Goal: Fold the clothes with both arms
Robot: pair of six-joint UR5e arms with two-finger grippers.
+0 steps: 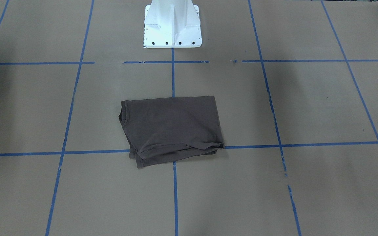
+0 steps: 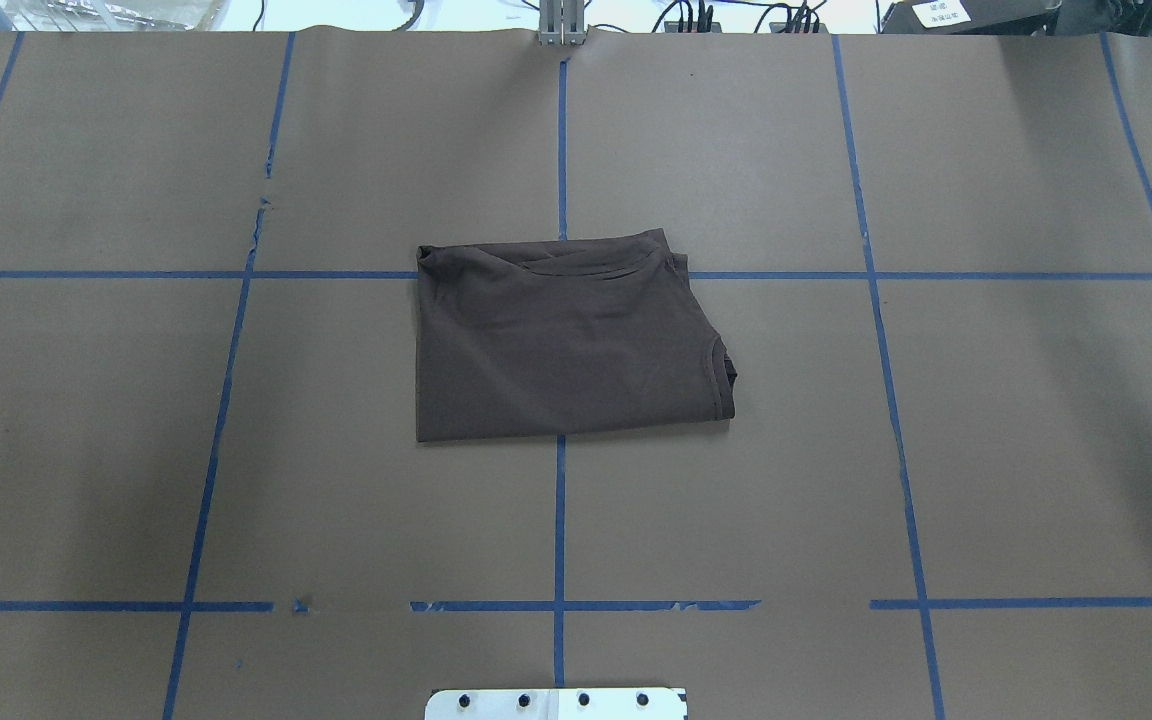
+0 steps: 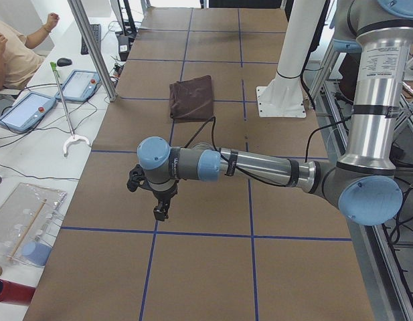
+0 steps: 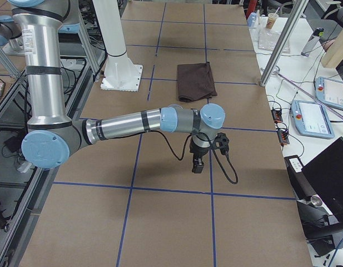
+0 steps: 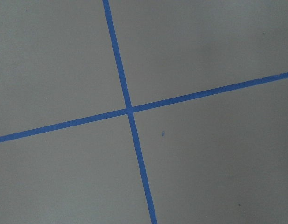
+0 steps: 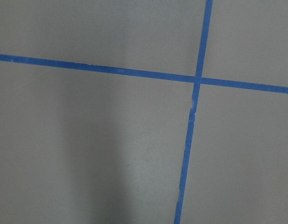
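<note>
T-shirt [image 1: 171, 129]: in the front view we find it folded to a rough rectangle, flat at mid-table over a tape crossing, with the collar [image 1: 122, 114] at that view's left edge.
Table [image 1: 307, 105]: brown paper gridded with blue tape [image 1: 267, 88]; a white pedestal [image 1: 172, 24] is bolted at the robot's edge, apart from the shirt.
Overhead, shirt: the collar lies toward the robot's right and the layered hems along the far edge.
Overhead, room: cables run past the table's far edge.
Left-side view, left arm [image 3: 260, 167]: stretched low over the near end of the table.
Left gripper [image 3: 160, 212]: points down above bare paper; we cannot tell whether it is spread or closed.
Left-side view, shirt: well apart from that gripper, farther up the table, near the pedestal.
Bench [image 3: 32, 167]: white, with two teach pendants [image 3: 22, 110] and a seated person [image 3: 12, 53].
Clear tray [image 3: 29, 221]: we note a thin stick and a pale blue round piece inside.
Right-side view, right arm [image 4: 127, 123]: low over the near squares.
Right gripper [image 4: 197, 166]: points down above the paper, state not readable; the shirt lies well beyond it.
Wrist views: each shows brown paper and one tape crossing.
</note>
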